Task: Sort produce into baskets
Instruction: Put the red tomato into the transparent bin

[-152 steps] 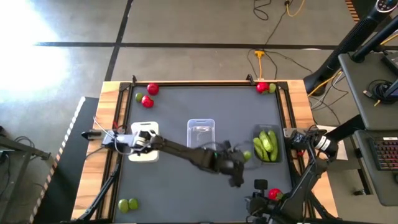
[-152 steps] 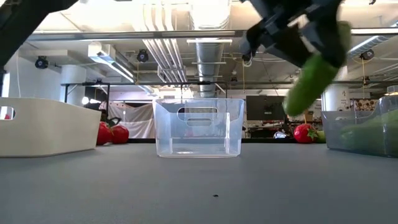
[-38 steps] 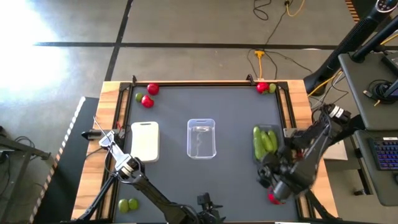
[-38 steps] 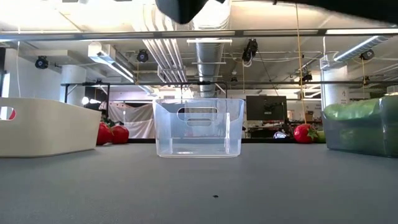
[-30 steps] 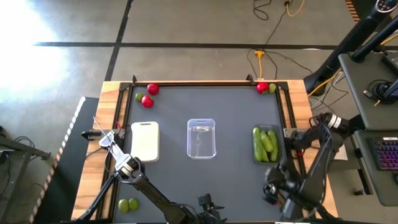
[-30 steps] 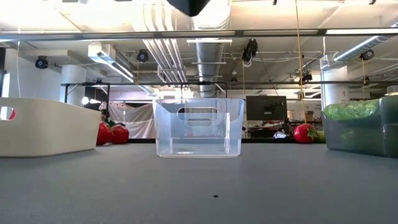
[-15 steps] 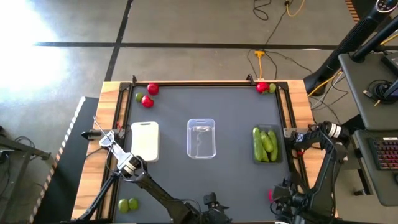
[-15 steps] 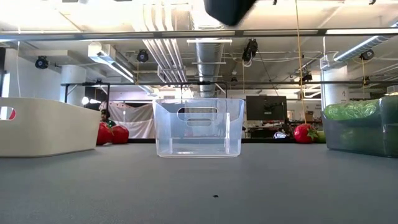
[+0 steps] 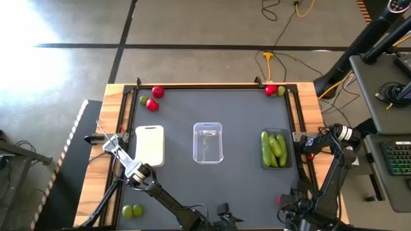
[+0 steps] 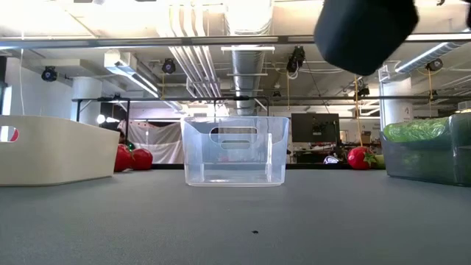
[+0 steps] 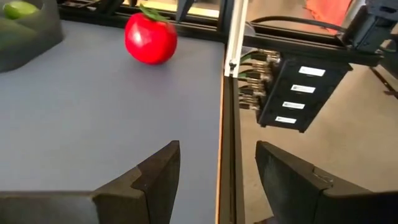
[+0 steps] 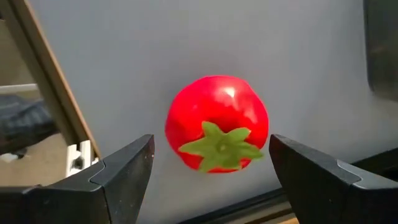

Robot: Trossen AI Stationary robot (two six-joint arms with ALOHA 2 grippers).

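Right wrist view: red fruit point(image 12: 217, 122) lies between the spread right gripper point(image 12: 211, 171) fingers.

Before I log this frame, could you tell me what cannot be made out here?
- Left gripper: high view, cut off by the bottom edge.
- White basket: low view, its wall hides the inside.
- Dark blurred shape at the top: low view, cut off by the edge; which arm, unclear.

Red tomato point(image 12: 217, 122), green top up, on grey mat; cucumbers point(image 9: 273, 148) in dark basket point(image 9: 287, 151).
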